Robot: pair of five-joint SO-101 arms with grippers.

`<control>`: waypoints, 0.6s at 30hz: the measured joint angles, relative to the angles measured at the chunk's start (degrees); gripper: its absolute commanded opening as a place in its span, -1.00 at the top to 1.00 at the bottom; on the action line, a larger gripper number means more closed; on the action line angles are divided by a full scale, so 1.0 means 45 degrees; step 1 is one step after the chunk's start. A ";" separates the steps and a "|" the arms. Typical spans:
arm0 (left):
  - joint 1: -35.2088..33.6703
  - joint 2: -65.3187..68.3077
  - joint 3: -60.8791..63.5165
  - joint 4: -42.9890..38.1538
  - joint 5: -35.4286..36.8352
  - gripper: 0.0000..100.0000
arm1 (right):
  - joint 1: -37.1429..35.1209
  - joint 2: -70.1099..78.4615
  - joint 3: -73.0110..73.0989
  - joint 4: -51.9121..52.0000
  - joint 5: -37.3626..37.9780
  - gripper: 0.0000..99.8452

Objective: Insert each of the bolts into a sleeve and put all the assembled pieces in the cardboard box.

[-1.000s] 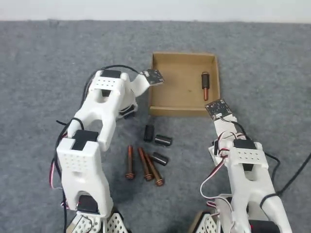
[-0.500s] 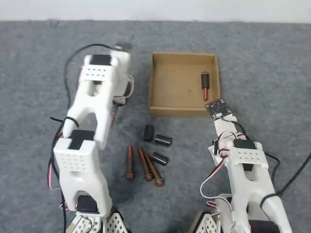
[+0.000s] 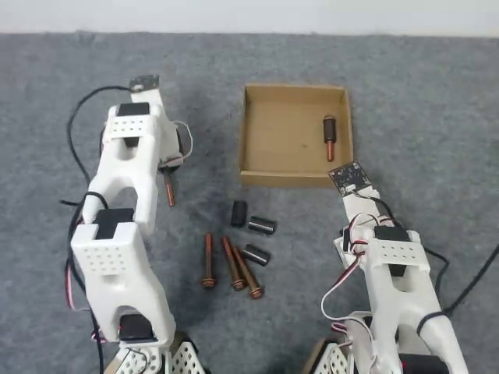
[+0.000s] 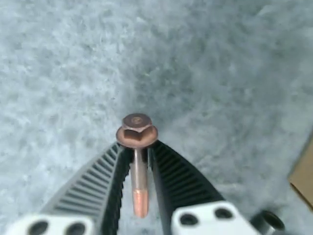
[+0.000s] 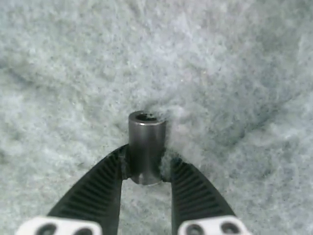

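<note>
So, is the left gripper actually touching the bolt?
Touching. Left wrist view shows the left gripper clamped on the bolt, both fingers against its shank.

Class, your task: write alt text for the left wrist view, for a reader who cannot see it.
The left gripper is shut on a copper-coloured bolt, its shank between the ribbed black fingers and its hex head just past their tips, over grey carpet. Off to one side are a corner of the cardboard box and what looks like a dark sleeve.

The left wrist view's edge crops the cardboard box [image 4: 303,171] and a sleeve [image 4: 268,223]; in the high view the left arm [image 3: 129,167] covers the head of the bolt [image 3: 168,191].
</note>
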 measured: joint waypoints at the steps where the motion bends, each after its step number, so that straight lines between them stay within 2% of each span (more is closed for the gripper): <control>1: 0.0000 0.0000 0.0215 -0.0215 0.0020 0.98 | 0.0000 0.0000 0.0000 0.0000 0.0000 0.99; 6: 0.0020 -0.0703 0.1973 -0.1758 0.0020 0.98 | 0.0000 0.0000 0.0000 0.0000 0.0000 0.99; 12: 0.0313 -0.3731 0.6291 -0.4513 -0.0352 0.98 | 0.0000 0.0000 0.0000 0.0000 0.0000 0.99; 18: 0.0293 -0.4825 0.7756 -0.4982 -0.0332 0.98 | 0.0000 0.0000 0.0000 0.0000 0.0000 0.99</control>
